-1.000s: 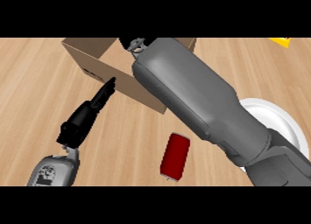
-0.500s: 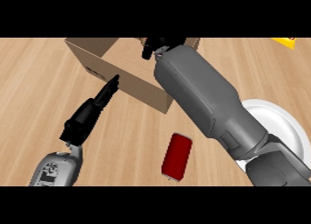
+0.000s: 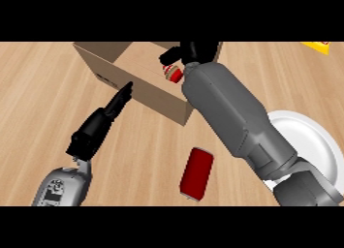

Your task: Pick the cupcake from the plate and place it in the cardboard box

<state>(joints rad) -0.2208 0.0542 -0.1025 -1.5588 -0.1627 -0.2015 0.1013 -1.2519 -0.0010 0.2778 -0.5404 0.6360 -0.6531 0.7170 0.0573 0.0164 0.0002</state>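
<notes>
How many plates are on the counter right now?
1. The white plate lies at the right, partly covered by the robot's right forearm. Nothing shows on its visible part. The forearm and the cardboard box could hide something else.

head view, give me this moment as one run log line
right hand over cardboard box | holds cupcake | plate bare | left hand open beside box

Wood counter (image 3: 31, 97): cardboard box (image 3: 142, 92) far centre, white plate (image 3: 314, 145) right, red can on its side (image 3: 197, 173) near centre, yellow item (image 3: 317, 45) far right.
</notes>
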